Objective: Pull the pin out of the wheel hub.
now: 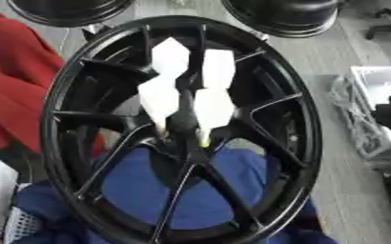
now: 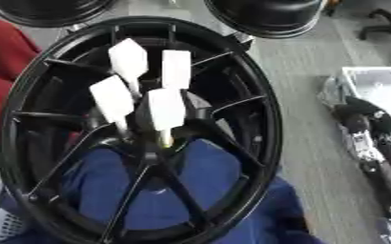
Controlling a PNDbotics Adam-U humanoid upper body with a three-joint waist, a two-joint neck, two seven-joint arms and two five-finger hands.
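Black alloy made up the wheel (image 1: 58, 143), a multi-spoke rim that filled most of both views. It was propped up on blue cloth (image 1: 149, 190), with red fabric (image 1: 7, 95) to its left and grey floor (image 2: 307, 95) to its right.

At the hub (image 1: 186, 128), in the middle of the rim, four white paddle-shaped pieces (image 2: 128, 59) stood clustered. They fanned toward the far side and were probably the heads of pins. The near right one, the pin (image 2: 165, 109), ended in a yellow-green tip (image 2: 164, 138) seated at the hub.

To do the pull well, a hand should probably close on one white head low down, near the hub. It should then draw straight along the pin's own line, without levering against the neighbouring heads or the spokes.

Much was unclear. The pin shafts and their holes were lost in the dark hub, and which piece was meant could not be told. The wheel's near rim was cut off. At the right edge lay a black and silver limb. Its dark far end was perhaps the right hand (image 2: 367, 114), well apart from the wheel, and I could not tell whether it was open or closed. The left hand did not show.
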